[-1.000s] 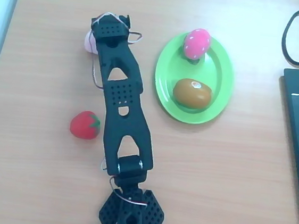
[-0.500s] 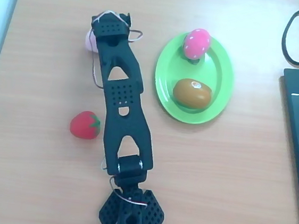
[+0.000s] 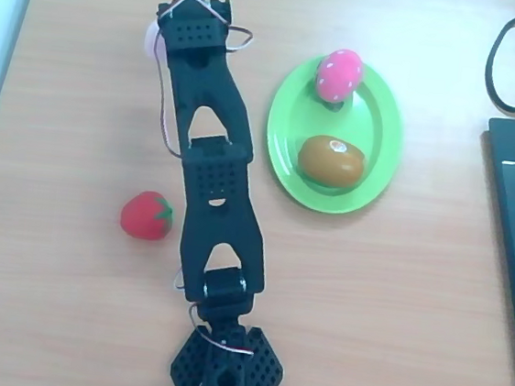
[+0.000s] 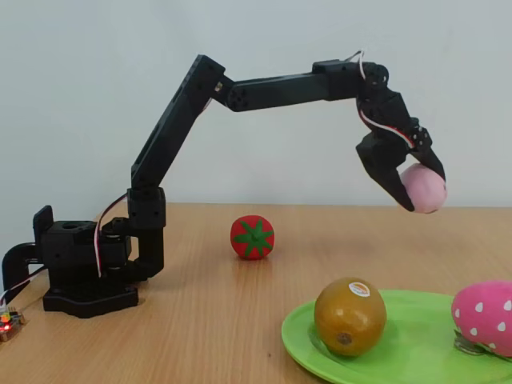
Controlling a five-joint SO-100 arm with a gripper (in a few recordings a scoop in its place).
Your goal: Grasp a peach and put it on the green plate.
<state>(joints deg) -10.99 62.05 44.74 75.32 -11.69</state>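
Arm (image 3: 208, 151) reached farther up overhead view, peach (image 4: 423, 188) carried along (off table)

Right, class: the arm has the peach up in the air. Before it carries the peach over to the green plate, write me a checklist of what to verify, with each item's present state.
1. Peach held in the end effector: ok, the fingers are closed around it.
2. Peach lifted off the table: ok, the fixed view shows it well above the wood.
3. Free room on the green plate: ok, bare green shows between and beside the brown fruit and the speckled pink fruit.
4. Strawberry out of the path: ok, it lies on the arm's other side from the plate in the overhead view.
5. Grip firm enough for the swing: cannot tell.
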